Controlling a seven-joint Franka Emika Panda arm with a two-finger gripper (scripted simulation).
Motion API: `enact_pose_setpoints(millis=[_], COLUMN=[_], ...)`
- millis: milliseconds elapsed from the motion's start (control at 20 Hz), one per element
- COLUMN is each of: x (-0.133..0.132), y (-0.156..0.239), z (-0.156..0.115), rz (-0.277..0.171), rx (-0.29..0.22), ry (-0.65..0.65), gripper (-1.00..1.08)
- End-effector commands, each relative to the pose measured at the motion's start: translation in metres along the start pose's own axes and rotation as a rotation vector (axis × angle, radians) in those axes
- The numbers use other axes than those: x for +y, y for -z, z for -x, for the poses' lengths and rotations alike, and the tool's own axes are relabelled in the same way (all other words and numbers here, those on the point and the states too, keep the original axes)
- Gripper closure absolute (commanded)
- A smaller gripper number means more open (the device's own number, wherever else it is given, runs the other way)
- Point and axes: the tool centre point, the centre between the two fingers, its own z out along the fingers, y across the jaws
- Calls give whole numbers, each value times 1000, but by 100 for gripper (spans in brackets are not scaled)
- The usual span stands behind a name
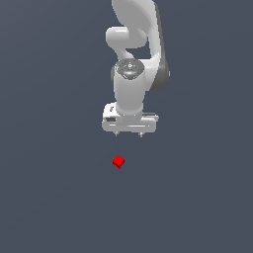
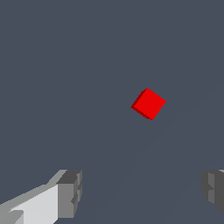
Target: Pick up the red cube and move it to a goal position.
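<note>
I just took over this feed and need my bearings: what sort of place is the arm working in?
Almost certainly a bare simulated test scene, not a real room. A flat, featureless dark grey surface fills both views; on it lies only a plain red cube, with the open gripper apart from it.

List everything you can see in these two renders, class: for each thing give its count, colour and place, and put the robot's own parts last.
red cube: one, bright red, on the dark grey ground, apart from the gripper and not between its fingers; turned cornerwise in the wrist view.
ground: one plain surface, dark grey-blue, filling both views.
arm: one, white with dark grey joints, upper middle of the exterior view.
gripper: one, white, grey fingertips, open, empty.
</note>
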Motion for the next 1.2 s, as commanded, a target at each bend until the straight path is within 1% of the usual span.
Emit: enact_pose_setpoints(millis=[0, 300, 550, 800, 1150], x=[0, 1, 4, 11, 27], y=[0, -7, -23, -51, -101], z=[0, -3, -11, -23, -44], rz=[0, 0, 1, 2, 3], rx=[0, 1, 2, 5, 9], ry=[0, -28, -97, -210, -420], gripper=[-92, -92, -92, -92, -92])
